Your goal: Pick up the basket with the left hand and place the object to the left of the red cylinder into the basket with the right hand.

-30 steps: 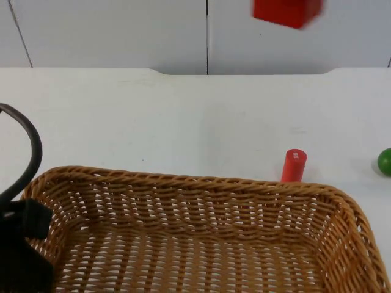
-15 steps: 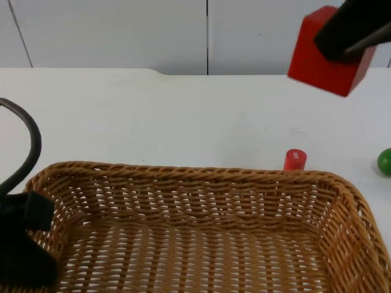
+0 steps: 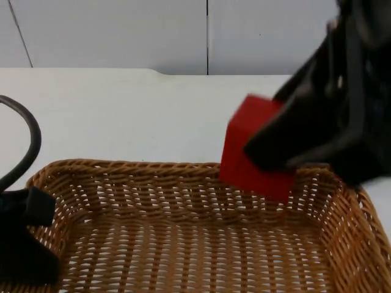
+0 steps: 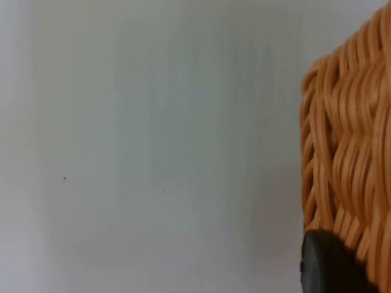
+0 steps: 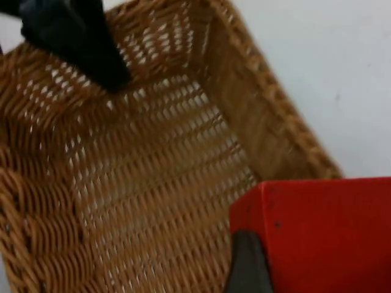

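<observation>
Item: red block (image 3: pixel 247 157), clamped in my right end effector (image 3: pixel 269 155), poised over the far right rim of the basket (image 3: pixel 122 174); the basket floor lies below and nearer.

Item: basket, lifted off the surface (image 3: pixel 122 110), its left wall pinched by my left end effector (image 3: pixel 27 244).

The block (image 3: pixel 247 155) sits in the right gripper (image 3: pixel 269 160) over the basket's (image 3: pixel 153 177) far rim; the left gripper (image 3: pixel 24 244) grips the basket's left end, above the table (image 3: pixel 122 116).
</observation>
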Robot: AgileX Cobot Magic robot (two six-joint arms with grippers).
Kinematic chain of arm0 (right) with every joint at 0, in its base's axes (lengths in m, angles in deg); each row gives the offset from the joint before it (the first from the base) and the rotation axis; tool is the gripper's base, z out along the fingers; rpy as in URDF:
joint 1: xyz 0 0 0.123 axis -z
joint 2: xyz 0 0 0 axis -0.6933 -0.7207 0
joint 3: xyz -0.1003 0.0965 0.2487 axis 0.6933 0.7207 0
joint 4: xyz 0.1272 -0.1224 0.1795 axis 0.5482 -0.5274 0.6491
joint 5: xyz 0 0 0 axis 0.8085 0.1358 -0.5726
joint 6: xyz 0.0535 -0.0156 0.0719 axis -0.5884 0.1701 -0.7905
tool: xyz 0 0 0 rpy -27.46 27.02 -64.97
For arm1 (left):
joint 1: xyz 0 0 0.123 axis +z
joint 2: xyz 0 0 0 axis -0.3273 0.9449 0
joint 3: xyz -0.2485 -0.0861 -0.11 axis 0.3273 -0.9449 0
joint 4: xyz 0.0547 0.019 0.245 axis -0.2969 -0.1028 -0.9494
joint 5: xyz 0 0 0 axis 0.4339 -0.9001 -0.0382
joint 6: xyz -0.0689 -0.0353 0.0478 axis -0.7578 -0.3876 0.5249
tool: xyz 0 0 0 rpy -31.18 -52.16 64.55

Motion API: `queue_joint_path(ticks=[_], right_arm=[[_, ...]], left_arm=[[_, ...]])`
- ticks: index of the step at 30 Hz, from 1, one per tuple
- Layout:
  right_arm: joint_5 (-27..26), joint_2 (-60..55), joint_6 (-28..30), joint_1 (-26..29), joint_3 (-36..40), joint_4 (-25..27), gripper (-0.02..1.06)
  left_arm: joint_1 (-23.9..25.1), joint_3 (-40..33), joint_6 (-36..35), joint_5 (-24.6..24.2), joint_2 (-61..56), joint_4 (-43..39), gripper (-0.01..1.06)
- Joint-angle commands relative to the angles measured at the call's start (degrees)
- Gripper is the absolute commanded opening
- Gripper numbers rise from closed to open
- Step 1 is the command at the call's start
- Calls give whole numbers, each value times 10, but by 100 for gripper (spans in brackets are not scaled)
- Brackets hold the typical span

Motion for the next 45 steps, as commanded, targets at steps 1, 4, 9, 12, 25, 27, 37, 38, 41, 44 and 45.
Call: queue_joint_path(ticks=[1, 4, 9, 12, 25, 27, 37, 38, 41, 44, 45], right_arm=[[-35, 6, 5, -5, 33, 1, 0], [-41, 6, 5, -5, 48, 1, 0], [-43, -2, 5, -5, 65, 3, 24], [-39, -9, 5, -5, 66, 4, 40], [-6, 23, 0, -5, 24, 4, 75], [10, 66, 0, -5, 10, 1, 75], [10, 301, 0, -2, 12, -8, 75], [11, 325, -6, -2, 17, -18, 75], [11, 368, -37, -2, 29, -47, 75], [12, 399, -77, -2, 44, -84, 75], [12, 411, -90, -2, 53, -99, 75]], left_arm=[[0, 0, 0, 6, -5, 26, 0], [0, 0, 0, 6, -5, 29, 0], [0, 0, 0, 9, -5, 43, 0], [0, 0, 0, 9, -5, 43, 0], [0, 0, 0, 7, -5, 44, 0], [0, 0, 0, 7, -5, 44, 0], [0, 0, 0, 10, -5, 44, 0], [0, 0, 0, 10, -5, 44, 0], [0, 0, 2, 10, -5, 44, 0], [0, 0, 2, 10, -5, 44, 0], [0, 0, 2, 10, -5, 44, 0]])
